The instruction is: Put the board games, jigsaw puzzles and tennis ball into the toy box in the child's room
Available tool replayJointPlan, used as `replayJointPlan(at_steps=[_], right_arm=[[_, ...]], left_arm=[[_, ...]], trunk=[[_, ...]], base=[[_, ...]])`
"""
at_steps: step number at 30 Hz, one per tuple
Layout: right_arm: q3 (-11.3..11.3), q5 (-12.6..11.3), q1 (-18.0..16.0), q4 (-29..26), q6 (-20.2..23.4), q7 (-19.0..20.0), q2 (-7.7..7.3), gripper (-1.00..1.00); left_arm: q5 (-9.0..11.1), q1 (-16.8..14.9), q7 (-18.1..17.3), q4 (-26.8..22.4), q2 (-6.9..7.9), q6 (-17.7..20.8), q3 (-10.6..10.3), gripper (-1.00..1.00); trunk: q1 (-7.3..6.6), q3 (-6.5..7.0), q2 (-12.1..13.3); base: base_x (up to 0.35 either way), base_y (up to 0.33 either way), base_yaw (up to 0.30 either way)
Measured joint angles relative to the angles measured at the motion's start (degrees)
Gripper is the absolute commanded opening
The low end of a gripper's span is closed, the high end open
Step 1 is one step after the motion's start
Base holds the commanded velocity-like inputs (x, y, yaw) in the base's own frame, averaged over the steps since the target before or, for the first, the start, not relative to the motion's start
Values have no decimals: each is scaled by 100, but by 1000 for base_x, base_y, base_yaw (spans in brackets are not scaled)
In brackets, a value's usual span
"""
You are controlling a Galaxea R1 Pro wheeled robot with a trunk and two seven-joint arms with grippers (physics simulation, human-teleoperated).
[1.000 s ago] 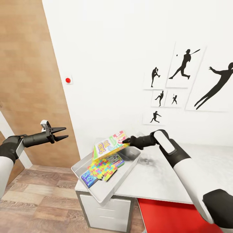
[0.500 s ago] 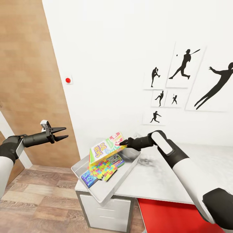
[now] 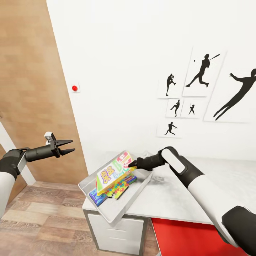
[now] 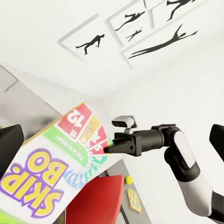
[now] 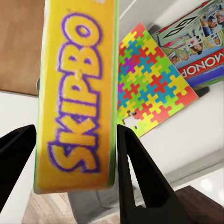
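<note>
We see a white wall [image 3: 124, 71] carrying a cluster of black sports-silhouette pictures [image 3: 199, 89]: a batter [image 3: 203, 71], a pitcher [image 3: 170, 84], two small figures [image 3: 183, 107] below them, a runner [image 3: 170, 128] lowest, and a large diving figure [image 3: 237, 94] at the far right. A small red round button on a white plate [image 3: 74, 88] sits on the wall near a brown wooden door [image 3: 32, 89]. Wood-plank floor [image 3: 46, 224] lies below. White drawers [image 3: 117, 231] stand under the counter's near corner, and beside them we see a red surface [image 3: 185, 238].
</note>
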Motion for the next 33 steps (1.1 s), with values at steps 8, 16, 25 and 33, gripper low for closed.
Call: replayJointPlan(at_steps=[8, 16, 25, 33], right_arm=[[84, 10, 0, 17, 0, -2, 2, -100], [128, 186, -7, 19, 0, 4, 2, -100], [130, 207, -9, 25, 0, 4, 8, -100], [130, 222, -9, 75, 0, 4, 10, -100]], left_arm=[[0, 1, 0, -1, 0, 0, 0, 100], [0, 0, 0, -1, 0, 0, 1, 100], [0, -2, 0, -1, 0, 0, 0, 100], [0, 1, 0, -1, 0, 0, 0, 100]], trunk=[[0, 0, 0], [0, 0, 0], [0, 0, 0], [0, 0, 0]], base=[[29, 67, 0], [2, 16, 0], [1, 32, 0], [30, 21, 0]])
